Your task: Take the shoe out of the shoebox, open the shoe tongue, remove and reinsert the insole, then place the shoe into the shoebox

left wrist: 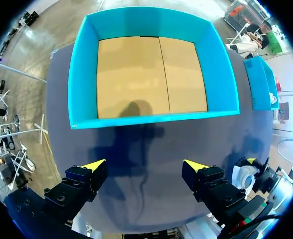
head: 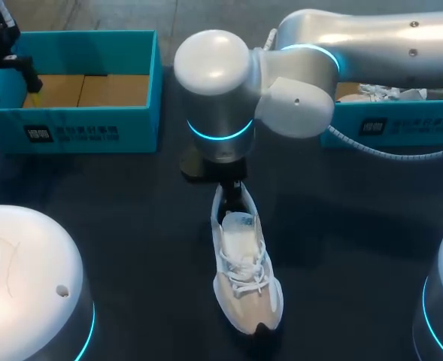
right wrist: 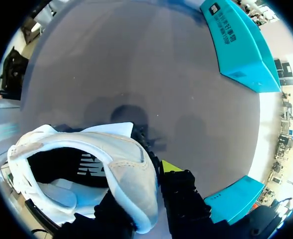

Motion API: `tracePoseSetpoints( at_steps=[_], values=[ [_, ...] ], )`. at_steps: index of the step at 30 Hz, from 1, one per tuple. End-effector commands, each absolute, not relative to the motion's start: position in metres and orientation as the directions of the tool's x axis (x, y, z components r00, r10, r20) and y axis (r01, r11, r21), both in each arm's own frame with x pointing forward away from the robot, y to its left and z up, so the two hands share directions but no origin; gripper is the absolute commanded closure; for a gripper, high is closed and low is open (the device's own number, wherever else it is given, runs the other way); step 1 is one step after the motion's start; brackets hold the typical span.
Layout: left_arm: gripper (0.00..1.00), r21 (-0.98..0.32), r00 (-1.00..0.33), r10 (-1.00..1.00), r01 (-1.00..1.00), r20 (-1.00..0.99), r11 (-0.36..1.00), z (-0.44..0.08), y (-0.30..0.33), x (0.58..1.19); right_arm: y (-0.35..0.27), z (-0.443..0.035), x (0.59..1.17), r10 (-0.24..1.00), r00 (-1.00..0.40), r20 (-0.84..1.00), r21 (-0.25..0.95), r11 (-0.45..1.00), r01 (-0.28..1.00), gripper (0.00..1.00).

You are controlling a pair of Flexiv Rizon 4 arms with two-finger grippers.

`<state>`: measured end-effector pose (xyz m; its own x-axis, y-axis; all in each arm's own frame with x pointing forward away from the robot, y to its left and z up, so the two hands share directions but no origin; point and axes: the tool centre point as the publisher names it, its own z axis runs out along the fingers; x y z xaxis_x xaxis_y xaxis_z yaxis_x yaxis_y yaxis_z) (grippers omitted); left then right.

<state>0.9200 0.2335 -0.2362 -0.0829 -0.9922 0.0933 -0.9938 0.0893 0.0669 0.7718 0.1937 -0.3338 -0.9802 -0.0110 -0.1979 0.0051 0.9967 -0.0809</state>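
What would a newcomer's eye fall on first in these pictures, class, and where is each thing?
First the white shoe, lying alone mid-way across the dark table, toe toward the robot, with the right gripper shut on its heel. Then the teal shoebox at the far left, its cardboard floor bare, and the left gripper open, with that box ahead of it.

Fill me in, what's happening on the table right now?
The right gripper is shut on the heel of the white shoe, which stands on the table, out of its box. The left gripper hangs open and empty over the table, short of the left shoebox, whose cardboard floor is bare.
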Motion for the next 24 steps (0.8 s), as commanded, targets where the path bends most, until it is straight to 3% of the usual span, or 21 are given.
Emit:
tracePoseSetpoints(
  at_steps=[1, 9, 24],
  values=[
    [0.00, 0.068, -0.083, -0.992, -0.994, 0.092, 0.090, -0.236, 0.234, 0.920, 0.192, -0.332, 0.771, -0.011, -0.980, -0.198, -0.078, 0.997, 0.005, 1.00],
    [0.00, 0.068, -0.083, -0.992, -0.994, 0.092, 0.090, -0.236, 0.234, 0.920, 0.161, -0.288, 0.809, -0.032, -0.974, -0.223, -0.177, 0.984, 0.008, 1.00],
    [0.00, 0.068, -0.083, -0.992, -0.994, 0.092, 0.090, -0.236, 0.234, 0.920, 0.065, -0.190, 0.880, -0.140, -0.951, -0.275, -0.238, 0.968, -0.073, 1.00]
  ],
)
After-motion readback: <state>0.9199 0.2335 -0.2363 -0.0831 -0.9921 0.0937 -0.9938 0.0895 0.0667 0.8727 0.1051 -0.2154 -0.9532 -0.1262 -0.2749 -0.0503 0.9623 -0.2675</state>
